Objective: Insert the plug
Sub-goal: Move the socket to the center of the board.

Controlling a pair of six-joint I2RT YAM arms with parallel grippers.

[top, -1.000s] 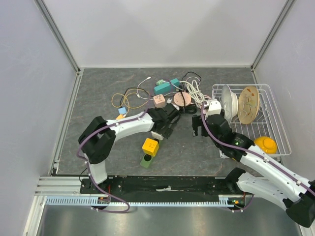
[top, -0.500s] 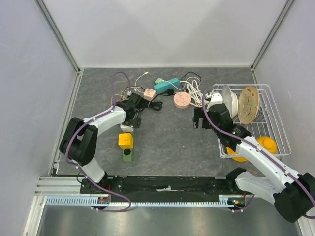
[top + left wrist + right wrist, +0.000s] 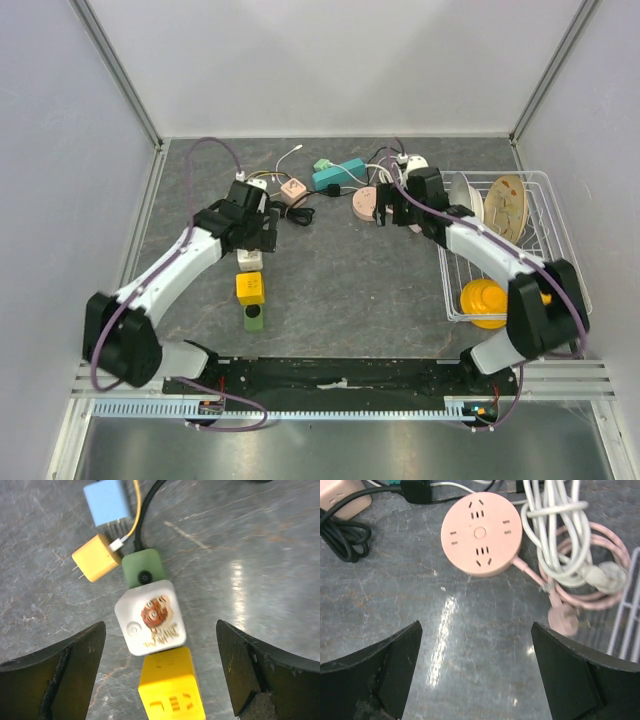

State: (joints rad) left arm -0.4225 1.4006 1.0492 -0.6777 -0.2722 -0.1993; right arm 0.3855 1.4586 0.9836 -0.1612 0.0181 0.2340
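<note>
A round pink socket strip (image 3: pixel 481 534) lies on the table ahead of my right gripper (image 3: pixel 477 675), which is open and empty. Its pink plug (image 3: pixel 563 621) lies to the right on a coiled pink cord. In the top view the strip (image 3: pixel 366 203) is just left of my right gripper (image 3: pixel 392 212). My left gripper (image 3: pixel 160 680) is open and empty over a yellow cube socket (image 3: pixel 170 682). A white cube adapter (image 3: pixel 150 617) touches it, with a green plug (image 3: pixel 144 567) on a black cable beyond.
A yellow charger (image 3: pixel 95 557) and a blue charger (image 3: pixel 106 502) lie near the green plug. A white cable bundle (image 3: pixel 560 530) overlaps the pink cord. A teal strip (image 3: pixel 338 175) and a pink square adapter (image 3: pixel 292 187) lie at the back. A wire rack (image 3: pixel 560 260) holds plates and a yellow bowl (image 3: pixel 485 300).
My left arm has swung left and back, and the yellow cube has shifted left. My right arm has moved toward the back, near the pink strip. The yellow bowl has not moved in the rack.
</note>
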